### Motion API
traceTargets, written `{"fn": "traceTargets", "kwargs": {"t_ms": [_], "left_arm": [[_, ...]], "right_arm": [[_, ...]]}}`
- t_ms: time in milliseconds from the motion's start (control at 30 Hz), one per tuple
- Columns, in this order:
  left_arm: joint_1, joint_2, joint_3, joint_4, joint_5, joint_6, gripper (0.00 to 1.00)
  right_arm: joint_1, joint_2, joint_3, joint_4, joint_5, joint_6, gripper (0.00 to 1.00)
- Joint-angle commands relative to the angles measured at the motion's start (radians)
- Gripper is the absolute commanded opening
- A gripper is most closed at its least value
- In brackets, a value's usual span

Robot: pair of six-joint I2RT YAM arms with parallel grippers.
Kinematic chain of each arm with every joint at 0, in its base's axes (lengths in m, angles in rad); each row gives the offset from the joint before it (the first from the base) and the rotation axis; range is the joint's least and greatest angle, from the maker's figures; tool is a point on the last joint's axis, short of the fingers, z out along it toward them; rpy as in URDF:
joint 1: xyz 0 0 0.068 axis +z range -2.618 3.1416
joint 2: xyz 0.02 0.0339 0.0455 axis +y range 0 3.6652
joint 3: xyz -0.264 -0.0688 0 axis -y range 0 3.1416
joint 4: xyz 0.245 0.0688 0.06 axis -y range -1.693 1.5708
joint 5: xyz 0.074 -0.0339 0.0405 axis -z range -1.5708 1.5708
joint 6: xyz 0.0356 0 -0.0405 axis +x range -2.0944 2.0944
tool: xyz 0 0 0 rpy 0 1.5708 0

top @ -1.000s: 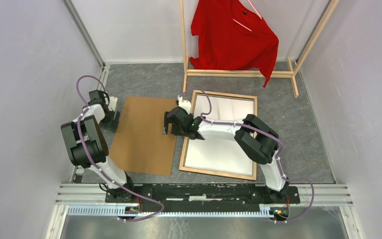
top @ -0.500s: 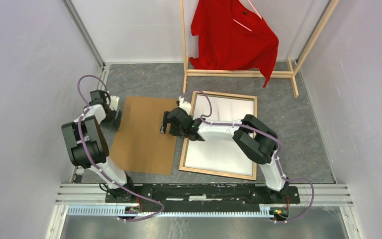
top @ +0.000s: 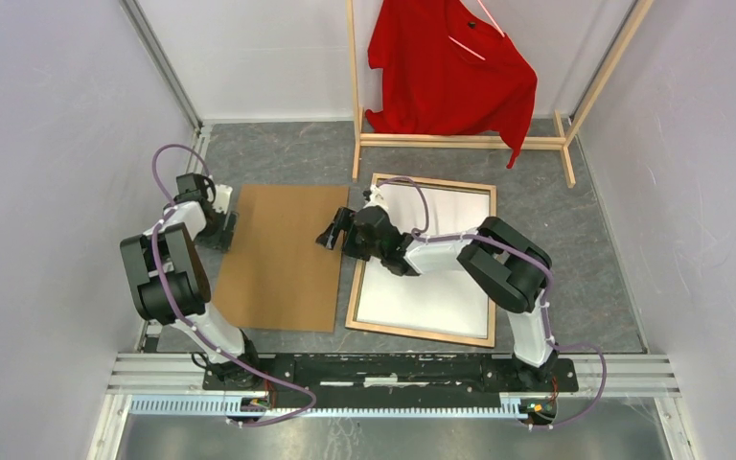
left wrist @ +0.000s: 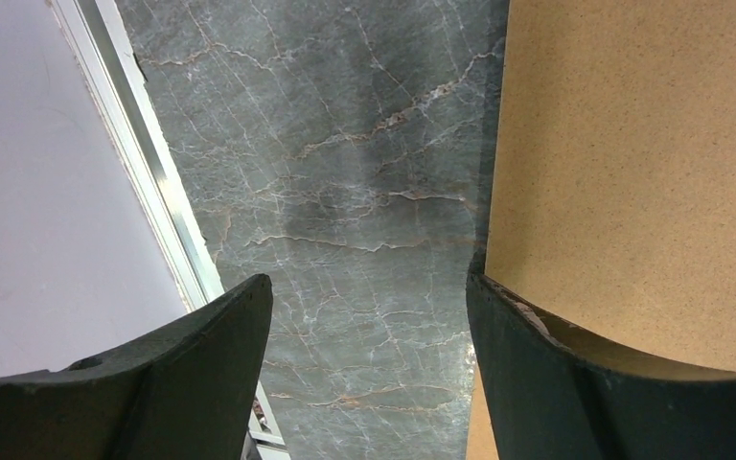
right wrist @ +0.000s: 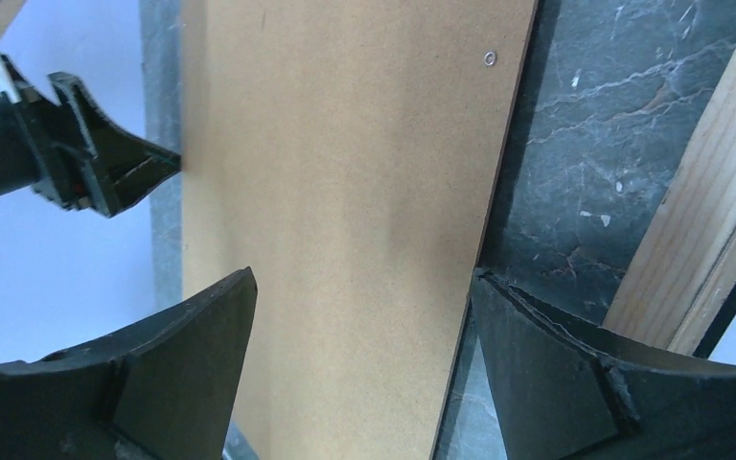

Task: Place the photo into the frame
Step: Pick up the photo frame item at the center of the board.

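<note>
The frame [top: 422, 333] lies flat with its light wood back up, right of centre. Inside its rails lies the photo [top: 436, 287], plain white back up. My right gripper [top: 332, 233] hangs open over the right edge of a brown backing board [top: 278, 254], just left of the frame. In the right wrist view the board [right wrist: 345, 172] fills the gap between the fingers [right wrist: 201, 335], and a frame rail [right wrist: 709, 230] runs at the right. My left gripper [top: 222, 228] stands open at the board's left edge, with grey floor [left wrist: 345, 192] between its fingers and the board [left wrist: 632, 163] beside the right one.
A wooden clothes rack [top: 460, 141] with a red shirt [top: 446, 67] stands at the back, just beyond the frame. White walls close in on the left [top: 48, 144] and right [top: 700, 192]. A metal rail [left wrist: 144, 182] runs along the left wall's foot.
My right gripper has turned almost in place, now angled across the board's right edge, and its forearm has shifted right. The left arm has barely moved.
</note>
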Motion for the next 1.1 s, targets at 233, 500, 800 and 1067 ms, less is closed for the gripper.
{"fn": "traceTargets", "kwargs": {"t_ms": [233,500,800,1067], "left_arm": [[-0.064,0.068,-0.082,-0.087,0.195,-0.022,0.82],[-0.065,0.059,-0.075,-0.102,0.204,-0.013,0.82],[-0.064,0.037,-0.08,-0.115,0.216,-0.004,0.82],[-0.064,0.016,-0.077,-0.117,0.223,-0.002,0.82]], "right_arm": [[0.033,-0.122,-0.103,0.726,-0.303,0.188,0.81],[0.047,-0.051,-0.03,0.874,-0.388,0.255,0.81],[0.05,-0.06,-0.036,0.654,-0.359,0.204,0.78],[0.046,-0.21,-0.131,0.379,-0.24,0.087,0.67]]}}
